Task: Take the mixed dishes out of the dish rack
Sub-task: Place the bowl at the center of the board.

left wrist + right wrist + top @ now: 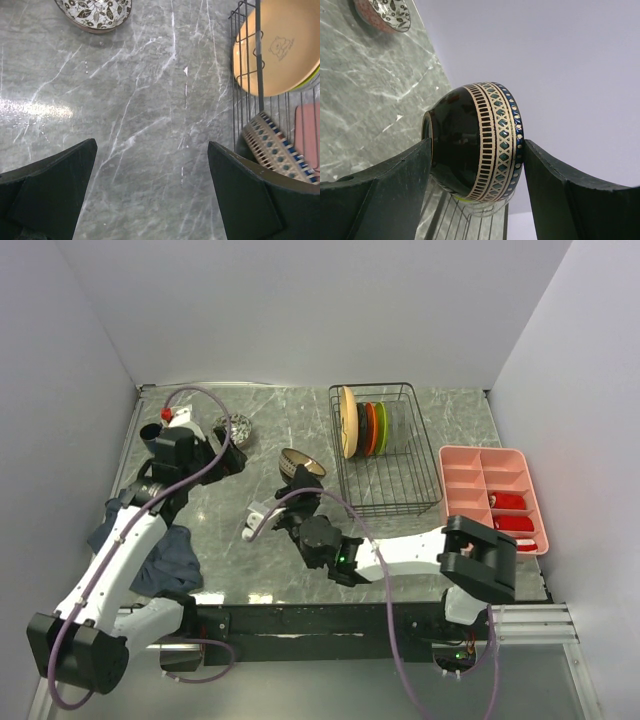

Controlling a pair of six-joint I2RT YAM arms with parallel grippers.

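Within right tool (476,172) grip: round glossy dark bowl (465,140), geometric banded rim.

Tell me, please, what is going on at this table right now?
The right claw holds a dark patterned bowl off the table, beside the dish rack. Several plates stand upright in the rack. The left claw hangs open and empty over the table, near a floral bowl resting on it.

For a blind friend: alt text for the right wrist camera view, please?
A dark bowl banded in tan and teal is gripped on its side between the black fingers of the right gripper. Behind: marble table, a floral bowl, white wall.
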